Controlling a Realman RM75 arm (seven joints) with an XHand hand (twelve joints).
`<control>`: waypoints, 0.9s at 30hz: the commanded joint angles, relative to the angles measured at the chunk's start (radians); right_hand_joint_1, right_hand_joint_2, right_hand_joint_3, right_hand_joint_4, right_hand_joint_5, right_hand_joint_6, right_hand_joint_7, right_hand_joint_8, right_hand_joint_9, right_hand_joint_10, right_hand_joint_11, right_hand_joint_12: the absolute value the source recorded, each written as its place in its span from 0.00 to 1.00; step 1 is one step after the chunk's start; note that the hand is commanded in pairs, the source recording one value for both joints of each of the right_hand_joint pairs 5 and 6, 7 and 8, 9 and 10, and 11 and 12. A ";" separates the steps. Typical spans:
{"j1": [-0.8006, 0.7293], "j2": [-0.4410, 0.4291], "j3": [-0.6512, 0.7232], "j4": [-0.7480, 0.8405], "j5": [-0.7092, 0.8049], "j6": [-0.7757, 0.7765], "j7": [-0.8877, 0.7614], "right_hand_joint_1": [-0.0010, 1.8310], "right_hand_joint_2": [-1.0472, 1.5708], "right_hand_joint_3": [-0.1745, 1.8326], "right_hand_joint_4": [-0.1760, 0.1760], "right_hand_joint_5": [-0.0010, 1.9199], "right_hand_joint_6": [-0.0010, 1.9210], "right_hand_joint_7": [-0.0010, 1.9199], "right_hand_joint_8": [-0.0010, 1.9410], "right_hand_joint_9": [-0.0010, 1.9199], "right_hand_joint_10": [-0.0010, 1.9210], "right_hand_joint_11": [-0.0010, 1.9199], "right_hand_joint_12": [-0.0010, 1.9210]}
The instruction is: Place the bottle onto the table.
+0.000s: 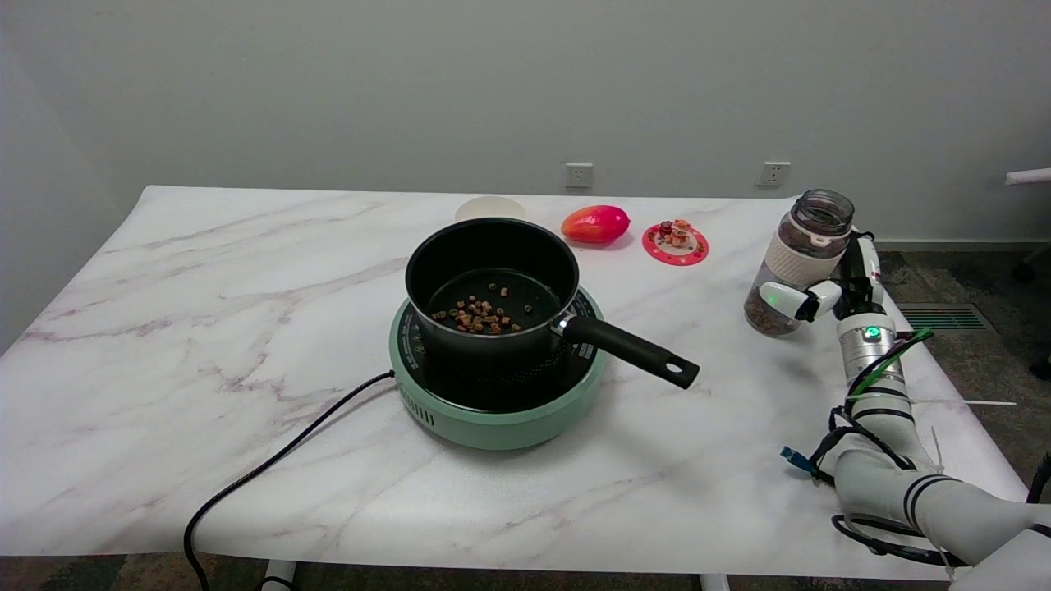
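The bottle [800,261] stood near the right edge of the worktop [205,328], tilted a little with its open mouth leaning right, and I could not tell whether its base touched the marble or hung just above it. My right hand [829,291] was wrapped round its lower half from the right side, fingers [780,297] closed across the front of it, so I was gripping the bottle.

It was clear plastic with a smoky tint, a wide white band round its middle and no cap on the neck. Brown bits filled the bottom part, below my fingers.

To its left, well apart, lay a small pink saucer [675,244] with some tiny figures on it, and beside that a red and orange fruit [595,224]. Farther left a pale round lid or bowl [490,209] peeked out behind the pot [493,287]. The black pot sat on a green hotplate [493,410] in the middle of the worktop, with a scatter of brown bits in its bottom. Its black handle [632,351] pointed toward me and to the right, its tip ending well short of the bottle. A black cord [271,460] ran from the hotplate off the near left edge. The marble between the handle and the bottle was bare.
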 commanded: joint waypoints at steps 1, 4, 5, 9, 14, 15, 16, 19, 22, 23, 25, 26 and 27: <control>-0.043 0.024 0.036 0.007 0.000 0.008 0.007 0.70 0.13 0.72 0.50 0.24 0.24 0.53 0.52 0.42 0.42 0.35 0.35; -0.055 0.030 0.047 0.007 0.000 0.010 0.007 0.70 0.12 0.72 0.50 0.23 0.23 0.52 0.52 0.42 0.42 0.35 0.35; -0.058 0.033 0.050 0.007 0.000 0.010 0.007 0.70 0.12 0.72 0.50 0.23 0.23 0.52 0.52 0.42 0.42 0.35 0.35; -0.077 0.059 0.054 0.004 0.000 0.003 0.007 0.70 0.12 0.73 0.50 0.23 0.23 0.52 0.52 0.41 0.41 0.36 0.36; -0.085 0.074 0.054 0.007 -0.008 -0.003 0.021 0.70 0.11 0.73 0.50 0.23 0.23 0.51 0.51 0.40 0.40 0.36 0.36; -0.083 0.075 0.054 0.007 -0.008 -0.006 0.021 0.70 0.11 0.73 0.50 0.23 0.23 0.51 0.51 0.39 0.39 0.36 0.36; -0.082 0.076 0.054 0.004 -0.008 -0.007 0.021 0.70 0.11 0.73 0.50 0.23 0.23 0.51 0.50 0.39 0.39 0.36 0.36; -0.074 0.077 0.048 -0.004 -0.008 -0.011 0.021 0.70 0.11 0.72 0.50 0.22 0.22 0.50 0.50 0.39 0.39 0.36 0.36; -0.073 0.084 0.048 -0.004 -0.009 -0.019 0.021 0.70 0.11 0.72 0.50 0.21 0.21 0.50 0.49 0.38 0.38 0.35 0.35; -0.076 0.086 0.048 -0.004 -0.009 -0.019 0.021 0.70 0.11 0.72 0.50 0.21 0.21 0.49 0.49 0.38 0.38 0.35 0.35; -0.080 0.094 0.048 -0.004 -0.010 -0.019 0.013 0.70 0.11 0.72 0.50 0.20 0.20 0.49 0.49 0.38 0.38 0.35 0.35; -0.085 0.103 0.048 -0.004 -0.016 -0.020 0.009 0.70 0.11 0.72 0.50 0.20 0.20 0.49 0.49 0.38 0.38 0.35 0.35; -0.093 0.114 0.051 -0.007 -0.029 -0.027 0.007 0.70 0.11 0.72 0.50 0.20 0.20 0.49 0.48 0.37 0.37 0.35 0.35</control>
